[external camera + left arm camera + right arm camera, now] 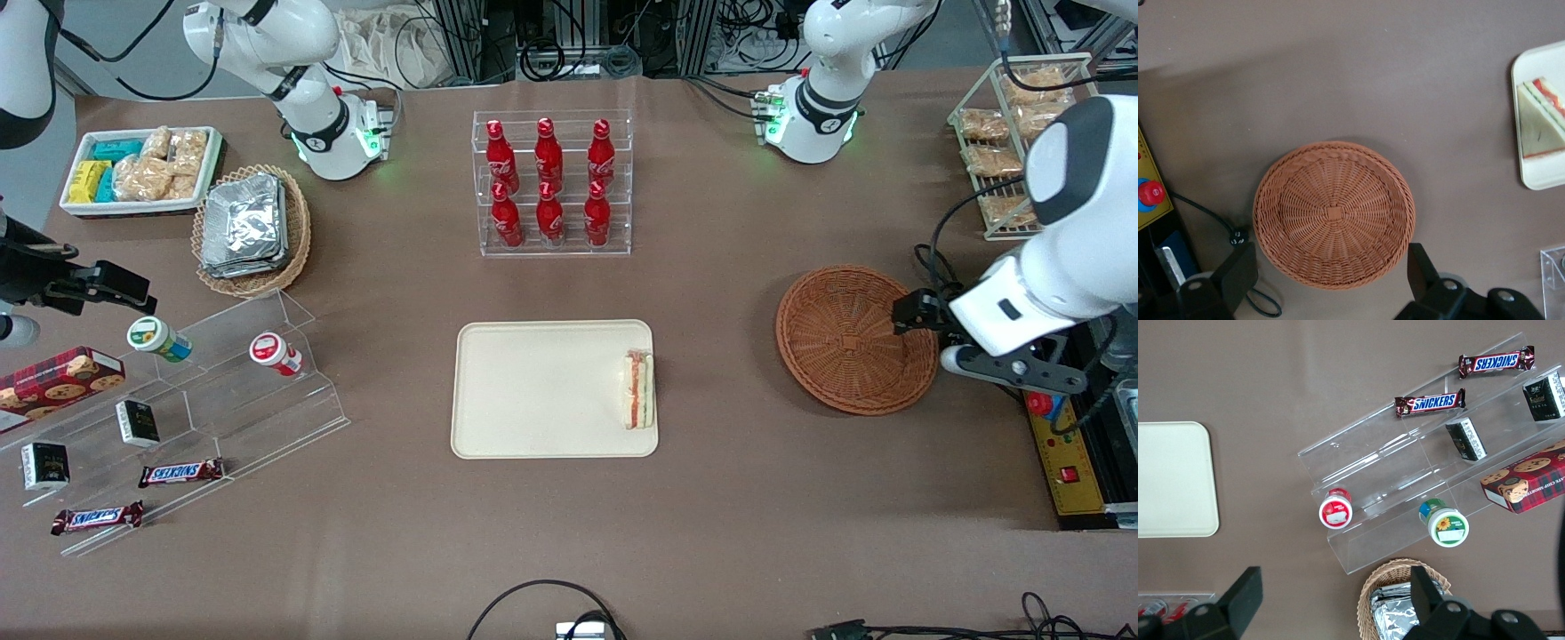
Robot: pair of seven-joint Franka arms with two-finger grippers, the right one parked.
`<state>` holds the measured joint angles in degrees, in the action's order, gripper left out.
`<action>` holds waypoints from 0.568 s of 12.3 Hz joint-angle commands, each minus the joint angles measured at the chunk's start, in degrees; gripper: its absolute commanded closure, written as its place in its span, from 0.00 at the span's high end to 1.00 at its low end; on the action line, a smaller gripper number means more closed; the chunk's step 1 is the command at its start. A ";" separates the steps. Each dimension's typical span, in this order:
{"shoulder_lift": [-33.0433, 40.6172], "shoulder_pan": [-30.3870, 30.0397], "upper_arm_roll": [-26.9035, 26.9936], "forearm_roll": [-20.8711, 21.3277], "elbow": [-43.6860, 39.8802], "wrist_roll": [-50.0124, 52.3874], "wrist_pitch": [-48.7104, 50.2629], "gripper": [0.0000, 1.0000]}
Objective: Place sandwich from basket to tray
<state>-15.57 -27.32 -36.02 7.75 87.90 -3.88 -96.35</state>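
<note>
- Sandwich (638, 389) position: you will find it lying on the tray (533, 391), against the tray's edge nearest the basket (845, 342).
- Basket (1333, 213): it holds nothing.
- Gripper (1331, 273): it hangs above the basket's rim, jaws spread wide and gripping nothing, well apart from the sandwich (1541, 120).

A brown-covered table (569, 533) fills the scene under even, soft light. Along its edge farthest from the front camera, metal frame posts (471, 36) stand amid tangled black cables (551, 58) and a pale cloth bag (391, 44). More cables (542, 604) loop over the table's nearest edge. A patch of grey floor (133, 44) shows near the parked arm's end.
</note>
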 commanded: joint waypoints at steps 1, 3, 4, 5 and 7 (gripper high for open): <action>-2.72 0.61 0.95 -0.10 -4.66 3.60 2.31 1.00; -2.36 1.22 1.04 -0.10 -4.49 9.99 4.32 1.00; -2.53 1.31 0.95 -0.28 -4.57 12.38 4.42 1.00; -2.62 1.31 0.95 -0.37 -4.58 12.67 4.42 1.00; -2.80 0.96 1.04 -0.10 -4.49 12.58 4.51 1.00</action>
<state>-17.82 -26.46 -35.16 7.75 84.91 7.61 -93.51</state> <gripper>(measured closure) 0.000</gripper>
